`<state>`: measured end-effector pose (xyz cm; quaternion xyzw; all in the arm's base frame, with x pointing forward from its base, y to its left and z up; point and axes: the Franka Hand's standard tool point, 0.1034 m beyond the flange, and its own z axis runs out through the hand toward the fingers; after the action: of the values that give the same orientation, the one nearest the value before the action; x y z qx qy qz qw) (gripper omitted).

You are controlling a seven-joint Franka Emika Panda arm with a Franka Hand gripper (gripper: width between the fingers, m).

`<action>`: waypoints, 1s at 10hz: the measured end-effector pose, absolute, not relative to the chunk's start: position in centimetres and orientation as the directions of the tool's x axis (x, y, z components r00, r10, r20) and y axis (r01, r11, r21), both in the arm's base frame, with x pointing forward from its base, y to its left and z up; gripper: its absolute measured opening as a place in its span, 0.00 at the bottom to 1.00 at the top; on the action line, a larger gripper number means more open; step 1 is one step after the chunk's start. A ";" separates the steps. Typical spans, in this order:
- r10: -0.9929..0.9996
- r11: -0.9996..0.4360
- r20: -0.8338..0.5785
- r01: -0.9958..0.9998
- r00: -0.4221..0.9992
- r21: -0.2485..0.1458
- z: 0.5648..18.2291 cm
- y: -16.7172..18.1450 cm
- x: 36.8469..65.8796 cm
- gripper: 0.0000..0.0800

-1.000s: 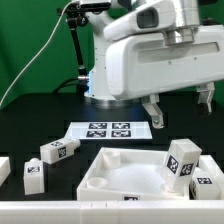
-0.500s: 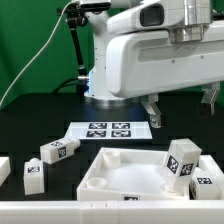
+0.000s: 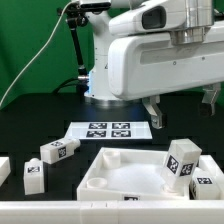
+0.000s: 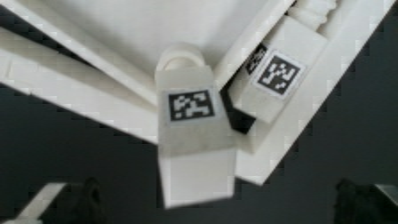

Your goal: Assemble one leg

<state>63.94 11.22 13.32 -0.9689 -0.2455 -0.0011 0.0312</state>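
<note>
Several white tagged legs show in the exterior view. One leg point(image 3: 181, 160) leans on the right corner of the large white square piece point(image 3: 115, 172), and another leg point(image 3: 207, 182) lies just to its right. Two more legs point(image 3: 58, 150) point(image 3: 33, 176) lie at the exterior view's left. My gripper point(image 3: 181, 106) hangs open and empty above the leaning leg, apart from it. In the wrist view one leg point(image 4: 192, 125) lies between my dark fingertips point(image 4: 54, 203), and a second leg point(image 4: 276, 75) lies beside it. The gripper point(image 4: 210, 214) is open and touches nothing.
The marker board point(image 3: 103, 130) lies behind the square piece, near the robot base point(image 3: 110, 95). Another white block point(image 3: 3, 170) sits at the exterior view's left edge. A white rail point(image 3: 60, 208) runs along the front. The square piece fills the wrist view's upper part point(image 4: 107, 40).
The arm has turned slightly, almost in place. The gripper stays open. No part has moved.
</note>
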 end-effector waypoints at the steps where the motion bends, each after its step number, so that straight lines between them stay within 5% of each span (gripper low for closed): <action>1: 0.446 -0.895 -0.035 0.444 0.894 -0.055 13.3 11.1 64.2 0.81; 3: 0.354 -0.935 -0.008 0.354 0.935 -0.021 13.0 11.3 65.2 0.81; 10: 0.370 -0.929 -0.005 0.370 0.929 -0.030 11.4 11.2 65.2 0.81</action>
<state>65.24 11.18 11.44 -0.9820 -0.1883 0.0055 0.0143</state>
